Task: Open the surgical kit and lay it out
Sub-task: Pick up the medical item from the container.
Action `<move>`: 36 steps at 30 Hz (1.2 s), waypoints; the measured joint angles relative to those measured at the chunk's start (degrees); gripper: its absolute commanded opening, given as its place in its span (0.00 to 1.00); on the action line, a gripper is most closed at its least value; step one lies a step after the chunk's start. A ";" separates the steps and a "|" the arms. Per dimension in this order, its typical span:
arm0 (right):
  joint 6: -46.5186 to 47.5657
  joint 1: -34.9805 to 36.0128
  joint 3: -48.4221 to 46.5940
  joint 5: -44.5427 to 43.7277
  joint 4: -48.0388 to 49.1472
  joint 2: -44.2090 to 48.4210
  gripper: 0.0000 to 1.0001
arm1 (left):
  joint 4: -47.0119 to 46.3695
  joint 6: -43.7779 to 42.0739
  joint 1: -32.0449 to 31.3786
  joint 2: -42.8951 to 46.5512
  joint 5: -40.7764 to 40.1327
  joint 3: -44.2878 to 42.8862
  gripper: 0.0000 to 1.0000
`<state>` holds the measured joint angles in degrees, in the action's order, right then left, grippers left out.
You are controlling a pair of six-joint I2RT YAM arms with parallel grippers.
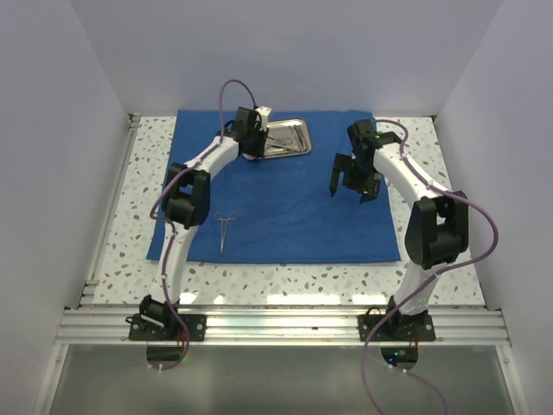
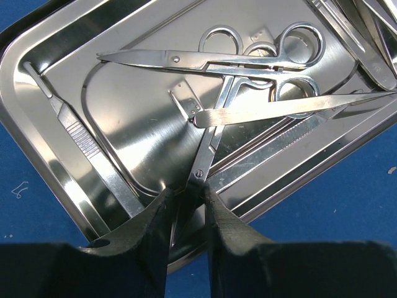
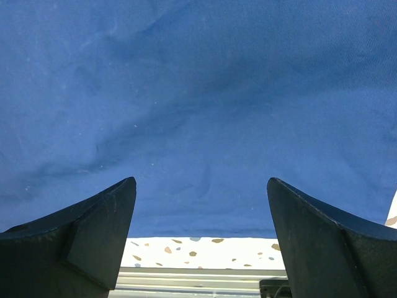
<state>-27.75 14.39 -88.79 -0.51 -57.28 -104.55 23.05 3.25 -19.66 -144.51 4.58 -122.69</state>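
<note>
Drape [image 1: 302, 216] lies spread flat on your speckled table [image 1: 259, 281]; the steel tray [image 1: 302, 140] sits on it at the far edge, about midway along.

Your left gripper [image 2: 188, 195] is down at the tray's near rim; its fingers [image 2: 149, 236] stand close together on either side of the working end of a ring-handled instrument [image 2: 214, 133], whose pivot lies just beyond the fingertips; the gap is narrow, but I cannot tell whether the pads are pressing on the steel.

Other items lie in the tray: a second ring-handled pair [image 2: 186, 60] pointing left, crossed over the first; a flat slim handle [image 2: 267, 110] laid across both; a scalpel handle [image 2: 80, 136] along the left wall; further instruments [image 2: 372, 43] at the upper right, cut off by the frame edge.

Your right gripper [image 1: 354, 183] hangs above bare drape to the right of the tray, well apart from it; its jaws stand wide with nothing between them.

One pair of forceps [image 1: 225, 231] lies alone on the drape near the left arm's elbow, rings towards the far side.
</note>
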 measured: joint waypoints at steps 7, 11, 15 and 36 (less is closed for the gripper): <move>0.33 -0.28 0.00 0.00 0.04 -1.07 0.91 | -1.16 -0.42 0.00 0.42 0.15 1.38 0.14; 0.39 -0.44 0.02 0.02 0.11 -1.11 0.91 | -1.29 -0.94 0.02 0.46 0.94 1.60 0.00; 0.39 -0.55 0.09 0.02 0.17 -1.11 0.91 | -2.14 -1.22 0.00 0.90 1.46 2.62 0.00; -0.87 -0.59 0.28 1.77 2.38 -1.09 0.90 | 11.06 6.25 -0.61 5.88 -0.15 1.64 0.00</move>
<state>-28.62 13.80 -88.51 1.26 -54.89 -105.65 34.11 9.50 -20.27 -138.63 4.43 -121.05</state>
